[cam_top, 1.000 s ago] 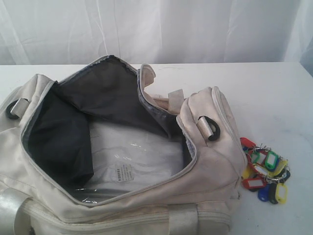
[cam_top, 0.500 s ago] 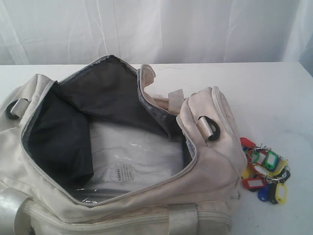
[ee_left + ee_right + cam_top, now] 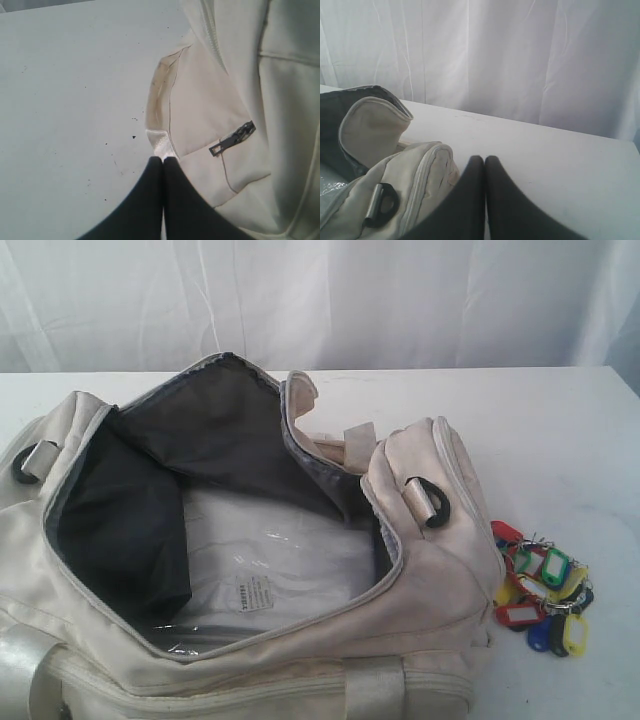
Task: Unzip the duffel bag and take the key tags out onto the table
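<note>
First the left gripper: black fingers pressed flat together, no gap, nothing seen between them. Hangs above the white table at the edge of the duffel bag, tips right at the end of a glossy cream webbing strip; contact with the strip impossible to judge. Just beside it, a grey zipper pull lying on an outer pocket.

In the exterior view, neither gripper in sight. Across the left and middle, the duffel bag, resting on the table, cut off by the near edge of the view. At its left end, a dark strap loop with a pale bar; below that, a glossy handle. Main zipper undone, mouth gaping wide. Inside, dark grey lining slumped along the left and far sides, and on the floor of the bag a flat white packet in clear plastic with a small printed label. At the right end, a cream end pocket with a second dark loop.

Right of the bag, out on the table, just beside the bag's right end: the key tags, a bunch of red, green, yellow and blue on metal rings. Touching the bag or not, hard to tell.

Last the right gripper: fingers likewise shut tight, empty, held above the table past the bag's right end, pointed toward a white curtain.
</note>
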Robot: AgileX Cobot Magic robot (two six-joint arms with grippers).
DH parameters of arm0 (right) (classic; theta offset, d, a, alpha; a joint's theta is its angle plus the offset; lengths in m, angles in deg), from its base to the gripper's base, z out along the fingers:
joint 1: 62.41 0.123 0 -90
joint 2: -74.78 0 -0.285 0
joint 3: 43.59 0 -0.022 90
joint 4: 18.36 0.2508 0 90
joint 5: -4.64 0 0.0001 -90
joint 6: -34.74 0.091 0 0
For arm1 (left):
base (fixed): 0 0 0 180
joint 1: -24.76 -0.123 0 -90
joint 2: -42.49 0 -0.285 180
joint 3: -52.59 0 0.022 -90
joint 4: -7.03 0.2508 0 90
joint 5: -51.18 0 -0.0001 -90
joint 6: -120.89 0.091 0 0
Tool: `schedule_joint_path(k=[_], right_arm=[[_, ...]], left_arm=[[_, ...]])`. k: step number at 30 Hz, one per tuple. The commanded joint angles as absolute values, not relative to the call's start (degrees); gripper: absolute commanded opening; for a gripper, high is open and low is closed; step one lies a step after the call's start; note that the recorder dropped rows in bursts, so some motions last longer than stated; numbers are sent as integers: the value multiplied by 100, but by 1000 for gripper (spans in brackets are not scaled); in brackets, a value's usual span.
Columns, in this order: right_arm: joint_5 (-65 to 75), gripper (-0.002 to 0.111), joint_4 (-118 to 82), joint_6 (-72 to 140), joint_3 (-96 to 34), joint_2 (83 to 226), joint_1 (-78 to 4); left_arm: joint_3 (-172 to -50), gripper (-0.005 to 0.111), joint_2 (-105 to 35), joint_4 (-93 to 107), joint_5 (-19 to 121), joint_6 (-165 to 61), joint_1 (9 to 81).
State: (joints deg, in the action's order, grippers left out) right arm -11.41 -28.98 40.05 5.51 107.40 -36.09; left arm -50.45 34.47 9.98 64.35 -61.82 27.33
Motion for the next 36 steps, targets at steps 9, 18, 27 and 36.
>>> schedule_joint_path(k=[9, 18, 27, 36], right_arm=[[-1138, 0, -2914, 4018, 580, 10553, -3950], [-1197, 0, -2808, 4400, 1018, 9519, -5304], [-609, 0, -2729, 4410, 2466, 9103, -5477], [393, 0, -2565, 4453, 3363, 9103, -5477]], left_arm=[[-5020, 0, 3470, 969, 6405, -6184, 2719], [-5020, 0, 3470, 969, 6405, -6184, 2719], [-5020, 0, 3470, 969, 6405, -6184, 2719], [-5020, 0, 3470, 969, 6405, -6184, 2719]])
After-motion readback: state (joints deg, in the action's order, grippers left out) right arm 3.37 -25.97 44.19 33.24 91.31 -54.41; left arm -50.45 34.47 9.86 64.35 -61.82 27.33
